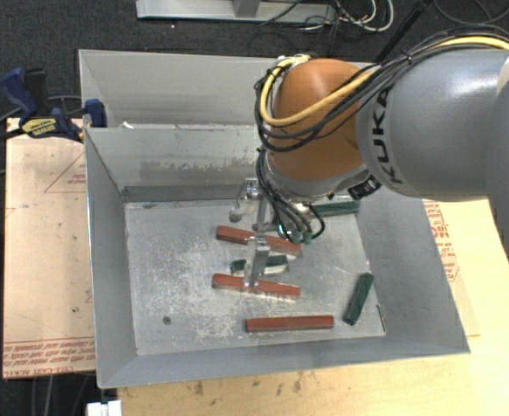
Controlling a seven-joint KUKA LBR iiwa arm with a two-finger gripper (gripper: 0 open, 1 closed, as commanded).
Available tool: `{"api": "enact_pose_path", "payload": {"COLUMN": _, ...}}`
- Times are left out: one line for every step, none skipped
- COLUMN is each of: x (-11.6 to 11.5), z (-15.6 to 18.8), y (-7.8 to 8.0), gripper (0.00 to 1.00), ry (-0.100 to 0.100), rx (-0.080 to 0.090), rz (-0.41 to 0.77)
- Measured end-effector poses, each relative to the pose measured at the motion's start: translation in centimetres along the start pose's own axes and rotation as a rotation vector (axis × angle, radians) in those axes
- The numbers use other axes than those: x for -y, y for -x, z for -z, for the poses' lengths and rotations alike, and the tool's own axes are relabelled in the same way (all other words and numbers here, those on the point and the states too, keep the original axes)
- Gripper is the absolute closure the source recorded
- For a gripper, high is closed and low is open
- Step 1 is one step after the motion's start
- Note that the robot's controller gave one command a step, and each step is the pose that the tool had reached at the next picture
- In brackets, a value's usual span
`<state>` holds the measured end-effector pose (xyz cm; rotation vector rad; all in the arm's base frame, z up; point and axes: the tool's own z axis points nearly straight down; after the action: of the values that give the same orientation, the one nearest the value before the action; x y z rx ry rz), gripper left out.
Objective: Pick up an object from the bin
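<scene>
Gripper [256,274] low at centre of bin [107,232], tip at middle red-brown stick [280,290]; whether pincer apart or together, cannot tell. Dark green stick [357,298] well apart.

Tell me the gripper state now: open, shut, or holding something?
Gripper: cannot be told; it is down between the upper red-brown bar and the lower red-brown bar.
</scene>
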<state>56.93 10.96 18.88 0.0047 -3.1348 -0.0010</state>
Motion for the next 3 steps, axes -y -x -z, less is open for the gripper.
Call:
{"api": "enact_pose_path", "payload": {"x": 0.1, "z": 0.4, "y": 0.2, "gripper": 0.0, "ry": 0.001, "rx": 0.008, "rz": -0.003}}
{"api": "enact_pose_path", "payload": {"x": 3.9, "z": -7.8, "y": 4.2, "gripper": 0.0, "ry": 0.001, "rx": 0.013, "rz": 0.037}}
{"api": "enact_pose_path", "payload": {"x": 6.2, "z": -11.5, "y": 5.7, "gripper": 0.0, "ry": 0.005, "rx": 0.015, "rz": 0.021}}
